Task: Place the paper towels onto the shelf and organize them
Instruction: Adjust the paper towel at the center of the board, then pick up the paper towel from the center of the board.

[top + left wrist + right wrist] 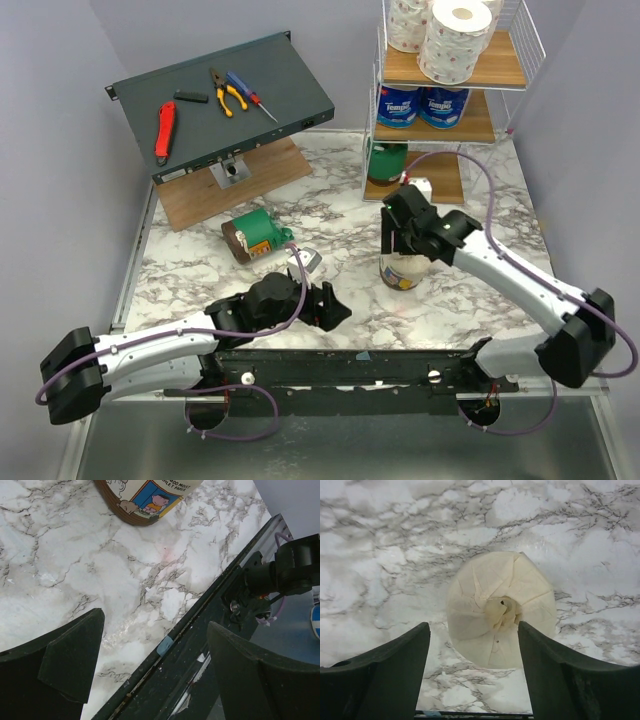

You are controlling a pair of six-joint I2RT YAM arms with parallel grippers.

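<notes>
Step in hand: the grasp of the cream-and-brown roll [400, 272], which stands upright on the marble table [200, 280] at about 4 o'clock from the table's middle.
Right gripper [398, 243]: spread wide and holding nothing. It hangs straight above the roll with one finger to each side of it.
Alignment: in the right wrist view the folded cream top lies between the fingers [385, 675] but nearer the 3 o'clock one, so a small shift toward 3 o'clock should centre it.
Descent: I judge the fingers should go down past the top rim to the middle of the roll before closing. A grip at the rim could tip the roll.
Squeeze: the wrapped paper will probably give, so a gentle pinch should do.
Left gripper [338, 308]: also spread and empty. It sits low at the table's near edge, at about 8 o'clock from the roll and apart from it.
Shelf [505, 62]: at 1 o'clock from the table's middle. White speckled rolls [450, 35] are on top, blue-and-white rolls [420, 105] are in the middle, and one green roll [388, 160] is on the bottom.
Likely slot: the bare bottom board at 3 o'clock of that green roll looks free.
Waiting: a second green roll with brown ends [258, 237] lies on its side at about 9 o'clock.
Risk: the right arm's lilac cable [480, 165] loops close to the shelf front and may snag.
</notes>
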